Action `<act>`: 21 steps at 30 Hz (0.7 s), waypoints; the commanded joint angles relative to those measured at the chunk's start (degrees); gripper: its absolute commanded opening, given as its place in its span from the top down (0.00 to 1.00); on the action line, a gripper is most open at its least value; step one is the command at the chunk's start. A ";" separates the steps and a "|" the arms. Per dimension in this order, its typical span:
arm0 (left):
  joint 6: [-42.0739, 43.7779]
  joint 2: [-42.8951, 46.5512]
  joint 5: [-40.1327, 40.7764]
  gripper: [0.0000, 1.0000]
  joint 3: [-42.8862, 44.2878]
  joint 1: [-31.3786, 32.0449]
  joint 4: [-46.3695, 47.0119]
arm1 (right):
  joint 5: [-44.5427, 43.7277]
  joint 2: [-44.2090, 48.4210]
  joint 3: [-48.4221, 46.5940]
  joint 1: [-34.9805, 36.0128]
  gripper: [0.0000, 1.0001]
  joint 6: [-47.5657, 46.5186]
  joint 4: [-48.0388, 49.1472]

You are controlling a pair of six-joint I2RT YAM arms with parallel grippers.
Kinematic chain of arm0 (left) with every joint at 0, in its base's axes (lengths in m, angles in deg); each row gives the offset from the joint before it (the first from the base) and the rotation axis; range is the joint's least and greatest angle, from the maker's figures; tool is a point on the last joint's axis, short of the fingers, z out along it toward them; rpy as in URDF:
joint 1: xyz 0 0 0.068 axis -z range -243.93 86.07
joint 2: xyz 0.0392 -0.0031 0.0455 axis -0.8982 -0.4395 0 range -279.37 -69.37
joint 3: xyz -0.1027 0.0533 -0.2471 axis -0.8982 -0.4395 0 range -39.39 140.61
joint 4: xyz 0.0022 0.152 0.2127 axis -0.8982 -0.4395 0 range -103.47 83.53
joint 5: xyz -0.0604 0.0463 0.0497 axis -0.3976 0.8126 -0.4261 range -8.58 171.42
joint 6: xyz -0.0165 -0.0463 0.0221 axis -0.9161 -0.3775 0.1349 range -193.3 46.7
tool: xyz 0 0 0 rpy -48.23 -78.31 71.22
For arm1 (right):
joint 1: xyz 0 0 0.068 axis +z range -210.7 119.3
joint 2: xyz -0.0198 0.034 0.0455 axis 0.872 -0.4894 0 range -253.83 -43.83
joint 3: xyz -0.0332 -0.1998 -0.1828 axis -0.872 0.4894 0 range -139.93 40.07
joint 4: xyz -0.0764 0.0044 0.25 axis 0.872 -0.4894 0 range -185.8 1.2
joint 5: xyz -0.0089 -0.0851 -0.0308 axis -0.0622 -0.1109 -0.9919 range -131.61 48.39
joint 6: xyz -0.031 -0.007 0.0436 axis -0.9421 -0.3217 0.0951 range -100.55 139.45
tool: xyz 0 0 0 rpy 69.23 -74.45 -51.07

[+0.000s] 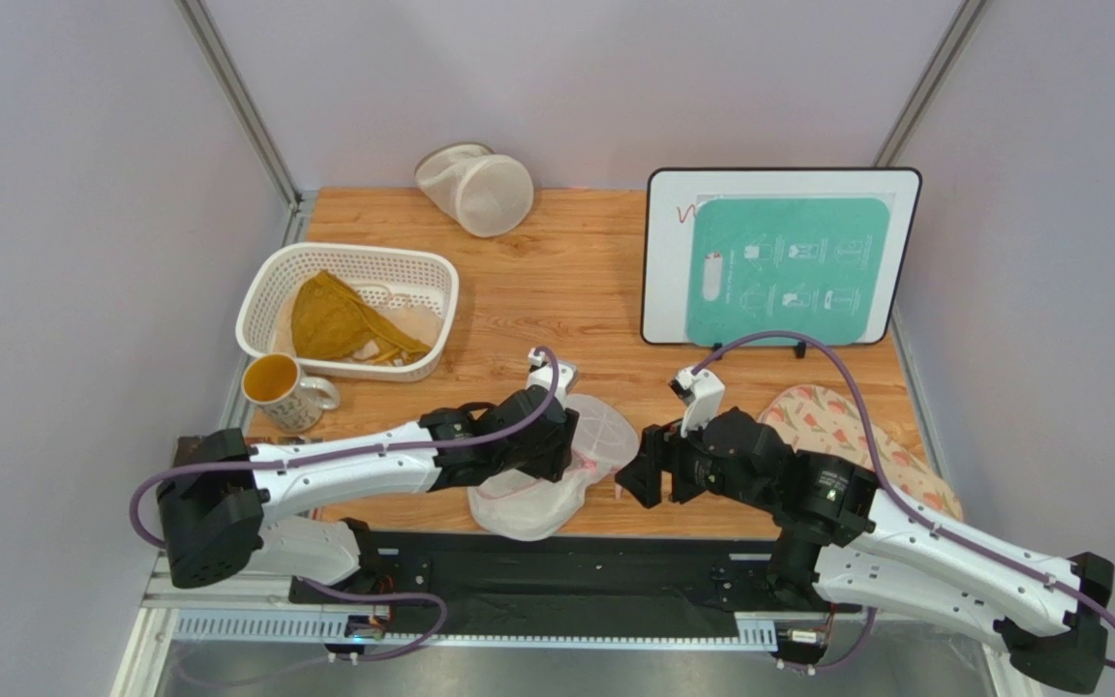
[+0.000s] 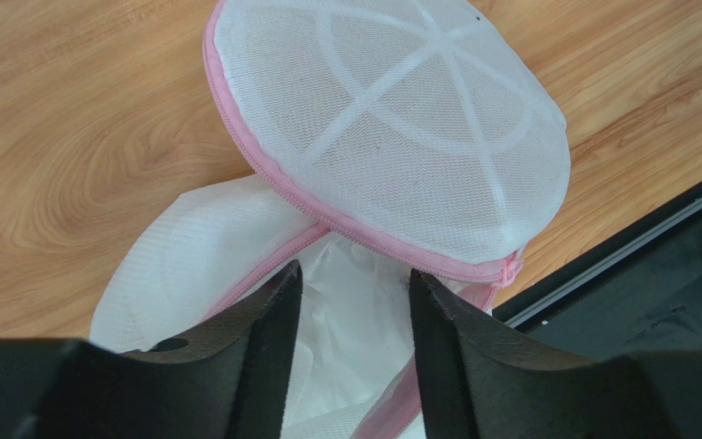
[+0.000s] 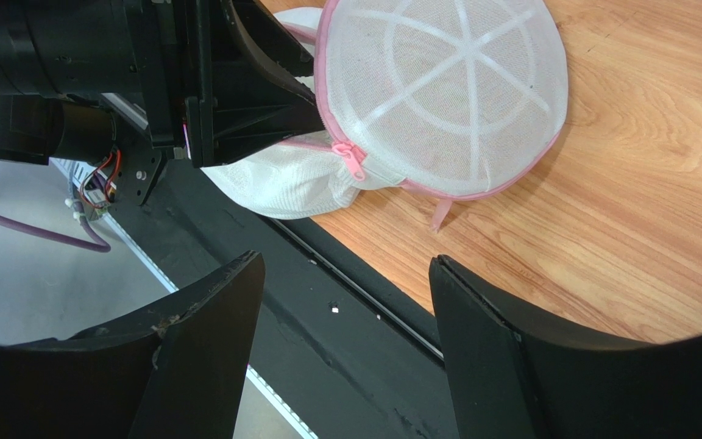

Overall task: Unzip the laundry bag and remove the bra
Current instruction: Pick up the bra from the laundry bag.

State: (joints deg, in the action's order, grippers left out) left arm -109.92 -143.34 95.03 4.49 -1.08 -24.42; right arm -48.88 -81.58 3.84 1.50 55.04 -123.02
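Observation:
The laundry bag (image 1: 585,436) lies at the table's front edge, between the two grippers. It is unzipped: its ribbed dome half (image 2: 391,137) is raised off the lower half (image 2: 190,256). The white bra (image 2: 355,320) shows inside the opening. My left gripper (image 2: 353,274) is open, with its fingertips at the opening on either side of the bra fabric and shut on nothing. In the top view the left gripper (image 1: 556,436) is at the bag's left side. My right gripper (image 3: 345,265) is open and empty, just right of the bag and over the table. The pink zipper pull (image 3: 350,162) hangs at the bag's right side.
A white basket (image 1: 265,291) holding a mustard garment (image 1: 331,317) stands at the left, with a mug (image 1: 280,389) in front of it. A cream cylindrical mesh bag (image 1: 479,189) lies at the back. An instruction board (image 1: 774,254) stands at the back right. A pink patterned cloth (image 1: 840,421) lies behind the right arm.

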 commanded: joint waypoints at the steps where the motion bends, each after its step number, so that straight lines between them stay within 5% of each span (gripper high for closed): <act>1: -2.22 -0.38 -2.44 0.42 -0.11 -0.10 2.84 | -1.08 0.23 0.46 0.21 0.28 0.44 1.17; 7: -3.37 1.29 -3.49 0.29 -0.99 -0.10 3.71 | -1.08 -2.23 1.25 0.30 0.28 0.62 3.62; 14: -3.37 -2.22 -5.34 0.30 -1.86 -0.10 3.72 | -2.66 -9.77 1.60 0.21 0.26 0.62 10.74; 17: -4.33 -2.23 -5.61 0.34 -3.62 -0.10 5.47 | -5.82 -13.55 1.16 0.21 0.25 1.32 12.85; 21: -4.42 -1.53 -4.29 0.58 -4.50 -0.10 5.83 | -8.11 -16.38 1.25 0.21 0.24 2.02 15.67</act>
State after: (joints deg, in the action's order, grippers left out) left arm -113.44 -145.40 90.31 0.71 -1.08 -20.42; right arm -52.75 -96.32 5.57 1.50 55.70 -113.73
